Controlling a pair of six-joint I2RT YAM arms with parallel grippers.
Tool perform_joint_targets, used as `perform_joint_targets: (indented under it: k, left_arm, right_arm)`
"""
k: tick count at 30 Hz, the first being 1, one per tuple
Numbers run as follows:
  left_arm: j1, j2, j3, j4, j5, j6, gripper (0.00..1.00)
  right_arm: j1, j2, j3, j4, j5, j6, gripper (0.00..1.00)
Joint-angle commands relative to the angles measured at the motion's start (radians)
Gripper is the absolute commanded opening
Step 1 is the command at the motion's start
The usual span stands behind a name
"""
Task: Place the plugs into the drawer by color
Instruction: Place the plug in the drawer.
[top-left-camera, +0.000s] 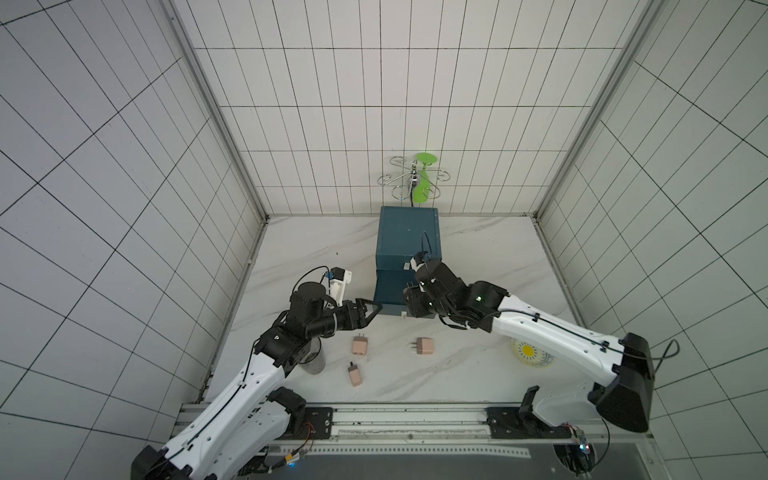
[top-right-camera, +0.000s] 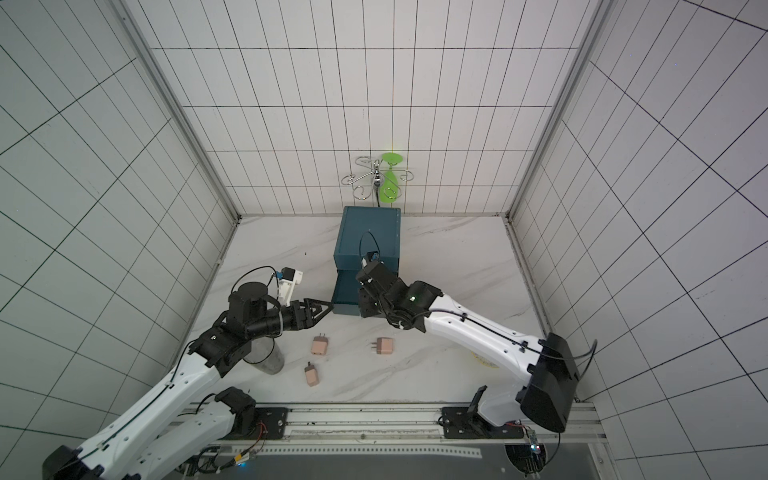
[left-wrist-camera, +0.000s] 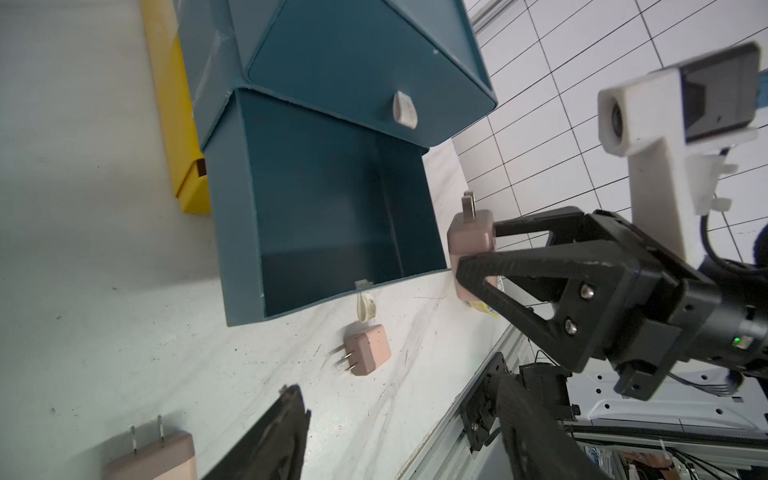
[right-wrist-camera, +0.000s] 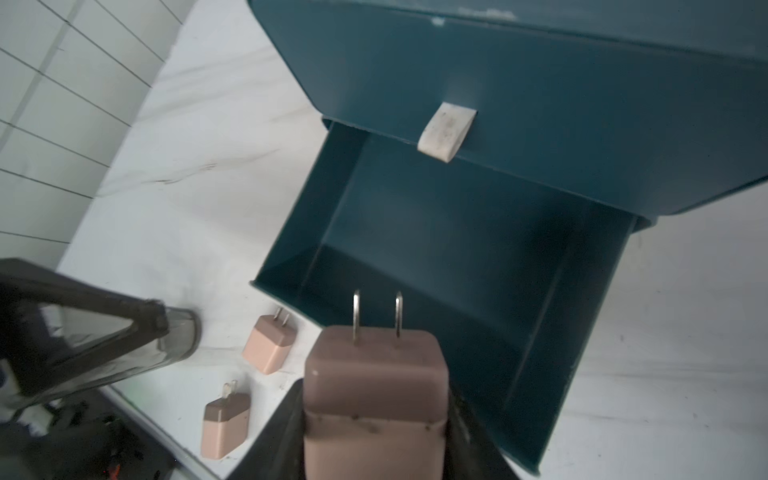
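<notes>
Right claw (left-wrist-camera: 476, 249): clamped on pink plug (right-wrist-camera: 376, 374), near the drawer (left-wrist-camera: 232, 216) edge.
Left claw (top-left-camera: 374, 306): spread, empty, beside the drawer.
Risk: early release could drop the plug outside; the arms could collide.

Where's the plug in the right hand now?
The peach-pink plug is clamped in the right hand, over the middle of the front edge of the open bottom drawer, not yet inside; the right wrist view shows it best.

— Left arm (top-left-camera: 249, 386), seven o'clock side?
— Had white shells, black joints, one looped black cable (top-left-camera: 304, 273).
— Right arm (top-left-camera: 552, 328), five o'clock?
— Was alike; bore a white camera bracket (left-wrist-camera: 652, 174), black truss fingers (left-wrist-camera: 540, 262), two silver screws (left-wrist-camera: 587, 291), a green lamp (left-wrist-camera: 737, 340).
</notes>
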Motion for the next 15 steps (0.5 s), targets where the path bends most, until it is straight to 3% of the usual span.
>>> perform_joint_targets:
  k: [1, 15]
  left_arm:
    - [0.004, 0.042, -0.005, 0.004, -0.007, 0.032, 0.73]
    - [0.004, 0.094, 0.009, 0.002, 0.051, 0.032, 0.73]
  right_arm:
    - [-0.009, 0.079, 0.104, -0.128, 0.162, -0.006, 0.28]
    - [-0.047, 0.171, 0.087, -0.129, 0.259, 0.028, 0.33]
